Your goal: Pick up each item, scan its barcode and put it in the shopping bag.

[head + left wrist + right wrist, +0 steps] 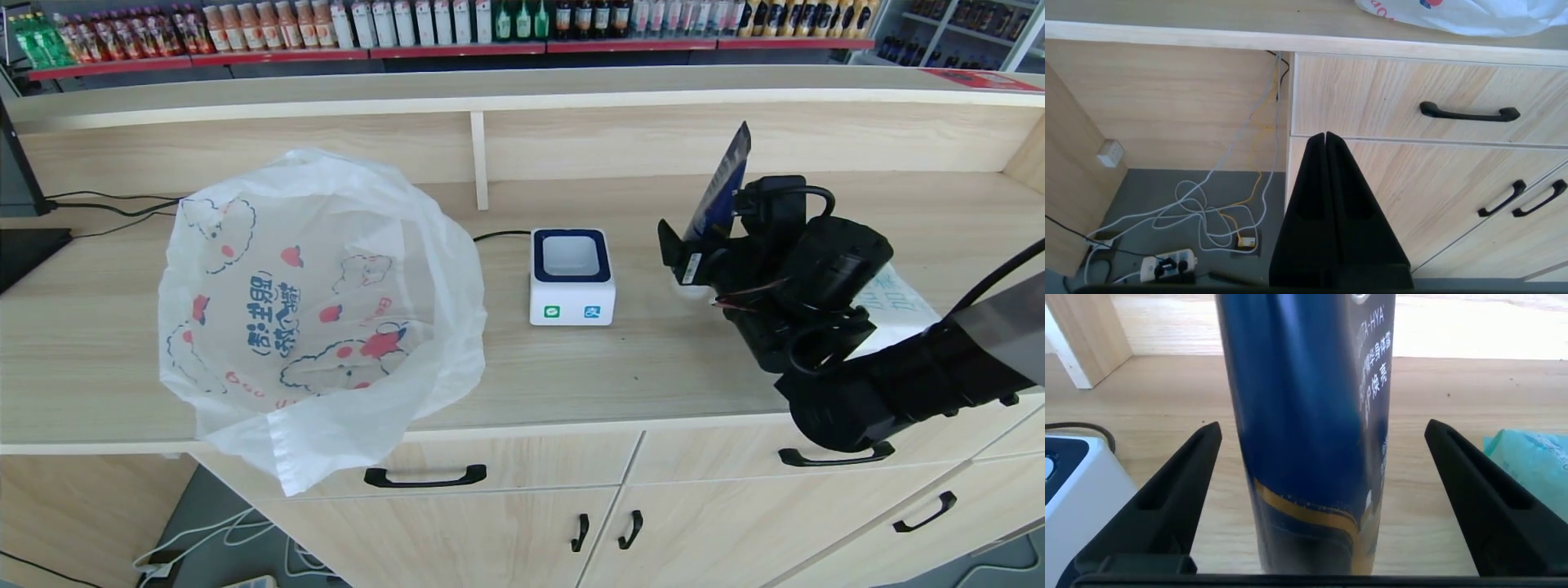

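A dark blue tube [722, 189] stands upright on the counter to the right of the white barcode scanner [571, 276]. My right gripper [694, 249] is open around it. In the right wrist view the tube [1310, 433] rises between the two spread fingers [1180, 498], with a small gap on each side. A corner of the scanner [1078, 490] shows beside them. The white shopping bag [318, 310] with red and blue prints stands open at the counter's left. My left gripper [1325, 135] is shut and empty, held up in front of the cabinet, above the counter's height.
A pale packet [894, 310] lies on the counter under my right arm, and it appears as a turquoise packet [1527, 453] in the right wrist view. A wooden divider [479, 159] and back wall bound the counter. Drawer handles [1470, 112] and floor cables [1200, 220] are in the left wrist view.
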Robot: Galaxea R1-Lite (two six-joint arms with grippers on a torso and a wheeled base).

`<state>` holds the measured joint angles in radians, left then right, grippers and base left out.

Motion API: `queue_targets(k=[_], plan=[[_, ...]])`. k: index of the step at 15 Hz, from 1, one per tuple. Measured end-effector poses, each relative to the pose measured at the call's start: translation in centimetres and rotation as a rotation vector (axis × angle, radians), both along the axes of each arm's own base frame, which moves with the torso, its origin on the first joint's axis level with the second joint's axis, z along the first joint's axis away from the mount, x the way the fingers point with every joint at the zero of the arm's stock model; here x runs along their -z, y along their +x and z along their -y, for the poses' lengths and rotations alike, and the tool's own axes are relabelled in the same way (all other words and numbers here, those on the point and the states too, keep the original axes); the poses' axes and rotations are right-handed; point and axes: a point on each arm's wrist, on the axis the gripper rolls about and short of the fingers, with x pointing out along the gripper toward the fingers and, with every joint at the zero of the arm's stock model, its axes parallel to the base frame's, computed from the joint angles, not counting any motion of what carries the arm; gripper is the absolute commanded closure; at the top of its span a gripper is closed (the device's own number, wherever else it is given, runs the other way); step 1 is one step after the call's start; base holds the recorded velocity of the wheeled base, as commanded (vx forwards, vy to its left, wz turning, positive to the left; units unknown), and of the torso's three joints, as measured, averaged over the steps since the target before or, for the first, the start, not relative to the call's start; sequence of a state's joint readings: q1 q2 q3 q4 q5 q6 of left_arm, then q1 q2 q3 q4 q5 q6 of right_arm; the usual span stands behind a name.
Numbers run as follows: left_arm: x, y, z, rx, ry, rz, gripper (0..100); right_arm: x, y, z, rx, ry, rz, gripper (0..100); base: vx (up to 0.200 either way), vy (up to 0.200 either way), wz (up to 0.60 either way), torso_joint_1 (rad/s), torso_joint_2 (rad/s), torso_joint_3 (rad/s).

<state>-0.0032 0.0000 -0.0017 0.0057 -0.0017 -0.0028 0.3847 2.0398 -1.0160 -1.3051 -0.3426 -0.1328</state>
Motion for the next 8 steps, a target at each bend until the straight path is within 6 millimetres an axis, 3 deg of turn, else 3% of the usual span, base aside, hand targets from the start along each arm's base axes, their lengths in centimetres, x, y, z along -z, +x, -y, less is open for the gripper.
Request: queue_targets(k=[8], plan=[[0.00, 0.00, 0.00, 0.000, 0.000, 0.000, 100, -0.39, 0.22, -0.61, 0.041, 0.081, -0.017, 0, 0.000, 0.000, 0.00, 0.000, 0.00, 0.000]])
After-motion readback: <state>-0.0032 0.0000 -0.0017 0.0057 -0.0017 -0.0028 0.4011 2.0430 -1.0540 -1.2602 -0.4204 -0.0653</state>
